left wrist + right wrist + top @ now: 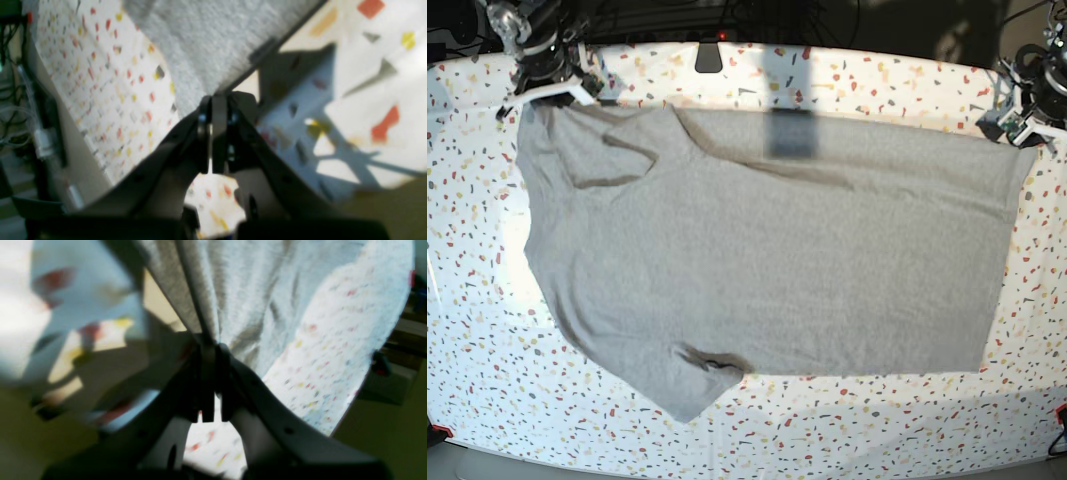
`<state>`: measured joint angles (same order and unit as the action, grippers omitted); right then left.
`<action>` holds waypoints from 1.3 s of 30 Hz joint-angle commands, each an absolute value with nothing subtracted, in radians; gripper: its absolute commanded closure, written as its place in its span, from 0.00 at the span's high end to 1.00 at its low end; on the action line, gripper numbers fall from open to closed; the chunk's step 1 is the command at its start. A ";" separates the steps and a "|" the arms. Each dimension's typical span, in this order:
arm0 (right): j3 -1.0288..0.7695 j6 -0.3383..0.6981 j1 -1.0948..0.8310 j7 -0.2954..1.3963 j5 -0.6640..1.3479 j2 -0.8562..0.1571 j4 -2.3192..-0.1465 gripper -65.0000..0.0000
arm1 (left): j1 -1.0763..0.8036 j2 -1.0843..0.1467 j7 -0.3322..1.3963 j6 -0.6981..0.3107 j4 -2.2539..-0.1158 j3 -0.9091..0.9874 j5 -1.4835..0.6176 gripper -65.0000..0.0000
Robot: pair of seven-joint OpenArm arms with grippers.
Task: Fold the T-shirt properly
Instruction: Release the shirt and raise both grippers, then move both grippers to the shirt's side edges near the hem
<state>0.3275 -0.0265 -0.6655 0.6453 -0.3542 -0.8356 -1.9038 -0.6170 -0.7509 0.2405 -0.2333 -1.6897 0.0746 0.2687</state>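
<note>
T-shirt [767, 250] lies spread across the worktop [847, 430]. Left hand [218, 100] and right hand [210, 343] each pinch a far-edge corner, fully closed. Recommended: draw both toward the far edge, lay them down and let go.

Worktop [847, 420]: white surface before me, speckled all over with small red, yellow and grey chips; its bare margin shows on every side in my base view. Bright sun patches and hard dark shadows lie on it in both wrist views.

Black clip-like fitting [708, 56]: sits at the far edge of the worktop, near the middle.

Cables [10, 110]: a blurred tangle beyond the worktop edge in my left wrist view.
</note>
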 commanded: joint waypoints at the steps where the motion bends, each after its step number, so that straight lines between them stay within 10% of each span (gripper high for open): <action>1: 0.320 -0.043 -0.679 0.650 -0.368 -0.853 -1.930 0.00 | -0.642 -0.768 0.237 -0.220 -1.712 0.101 0.268 0.00; 24: 0.320 -0.083 -0.859 0.828 -0.472 -0.840 -2.034 0.10 | -0.805 -0.768 0.289 -0.220 -1.731 0.170 0.322 0.00; 29: 0.320 -0.094 -0.859 0.828 -0.491 -0.841 -2.051 0.39 | -0.805 -0.768 0.380 -0.219 -1.731 0.170 0.391 0.43; 39: 0.200 -0.188 -0.852 0.762 -0.507 -0.842 -2.109 0.39 | -0.766 -0.771 0.424 -0.100 -1.732 0.200 0.479 0.43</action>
